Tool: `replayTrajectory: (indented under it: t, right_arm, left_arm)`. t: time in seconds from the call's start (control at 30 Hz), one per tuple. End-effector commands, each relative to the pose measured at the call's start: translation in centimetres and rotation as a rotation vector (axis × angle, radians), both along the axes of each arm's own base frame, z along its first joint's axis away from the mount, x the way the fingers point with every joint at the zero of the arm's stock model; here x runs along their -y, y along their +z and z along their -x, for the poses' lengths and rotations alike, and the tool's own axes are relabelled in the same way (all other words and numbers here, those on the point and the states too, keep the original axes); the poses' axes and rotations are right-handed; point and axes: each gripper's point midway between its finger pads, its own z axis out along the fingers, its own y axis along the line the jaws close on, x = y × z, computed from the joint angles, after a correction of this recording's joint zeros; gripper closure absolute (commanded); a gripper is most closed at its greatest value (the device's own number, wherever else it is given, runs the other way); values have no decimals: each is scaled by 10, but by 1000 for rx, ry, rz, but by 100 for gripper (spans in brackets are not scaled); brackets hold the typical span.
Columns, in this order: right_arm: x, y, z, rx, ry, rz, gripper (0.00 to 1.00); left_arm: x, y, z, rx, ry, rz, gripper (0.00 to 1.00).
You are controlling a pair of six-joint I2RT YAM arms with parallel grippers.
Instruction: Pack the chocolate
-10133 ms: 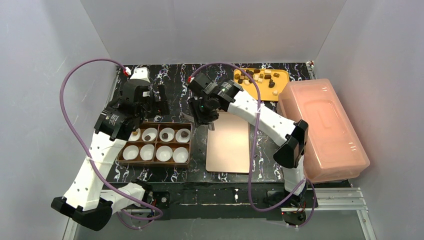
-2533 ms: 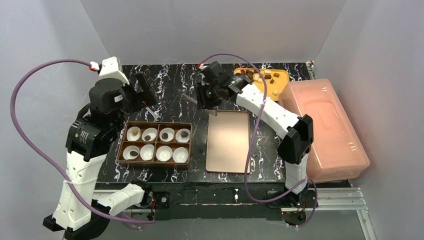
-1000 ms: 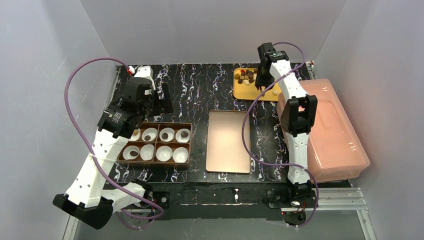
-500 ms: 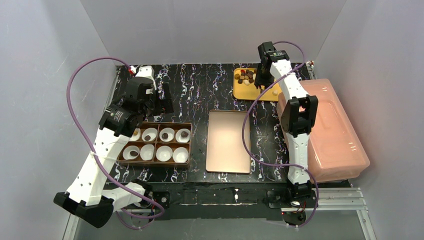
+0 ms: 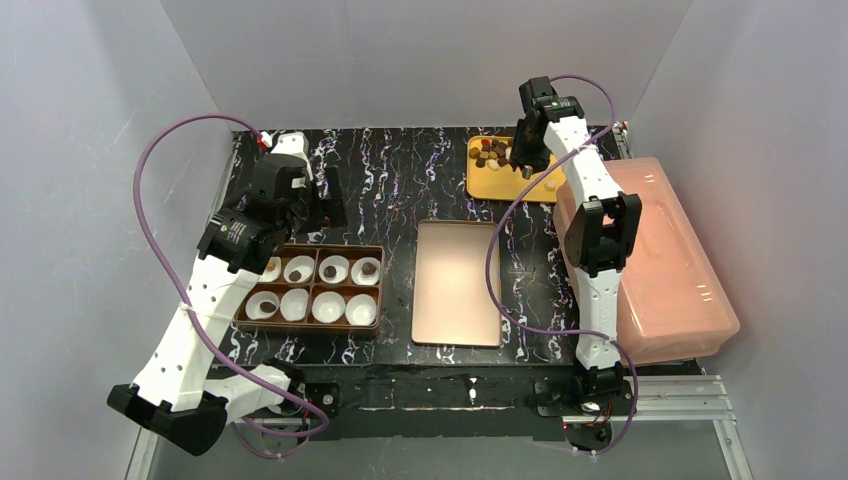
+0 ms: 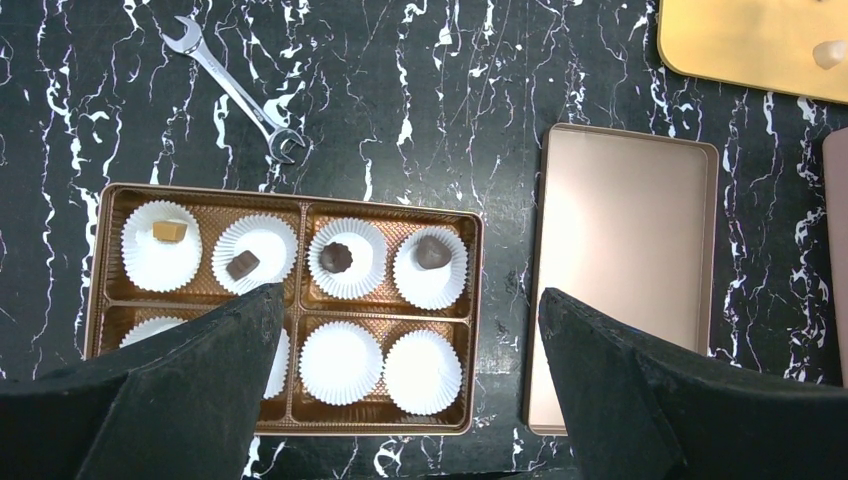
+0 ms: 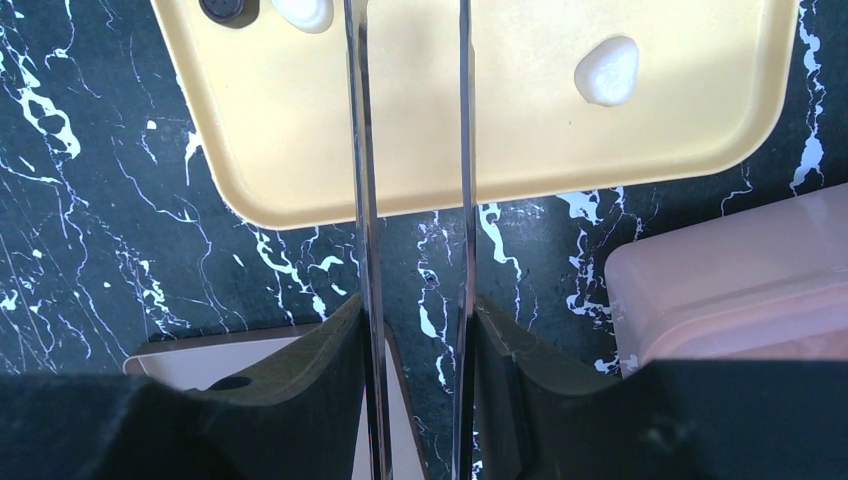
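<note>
Tiny dark, tan and cream chocolate chunks (image 5: 492,152) lie on the yellow plastic tray (image 5: 489,181) beneath the right gripper (image 5: 521,163), whose grip I cannot tell. They are likely light and brittle, so pinch opposite sides gently. Over by the box, the left gripper (image 6: 410,300) gapes empty.

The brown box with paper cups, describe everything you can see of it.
The box is a shallow, glossy copper-brown rectangular tray lying flat on the black marbled table, apart from the lid. Ribs split it into four compartments holding eight white paper cups. The far row's four cups each hold one chocolate; the near row's right two look empty.
</note>
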Motion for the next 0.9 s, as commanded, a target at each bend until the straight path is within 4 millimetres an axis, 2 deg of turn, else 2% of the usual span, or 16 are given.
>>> replayTrajectory:
  t: [0.0,0.2,0.5,0.87]
  right_arm:
    - [0,12,-15,61,1,-30,53]
    - [4,7,-25,60,-4,-53,52]
    - [1,-11,-23,15,2,-84,52]
    - [23,-13,-19,-3,-68,-73,53]
  left_arm:
    - [-3,9,4,11,0,-4,1]
    - [-2,10,3,9,-3,-5,0]
    - [-1,9,2,6,-3,-4,1]
    - [-1,9,3,4,-4,-3,1]
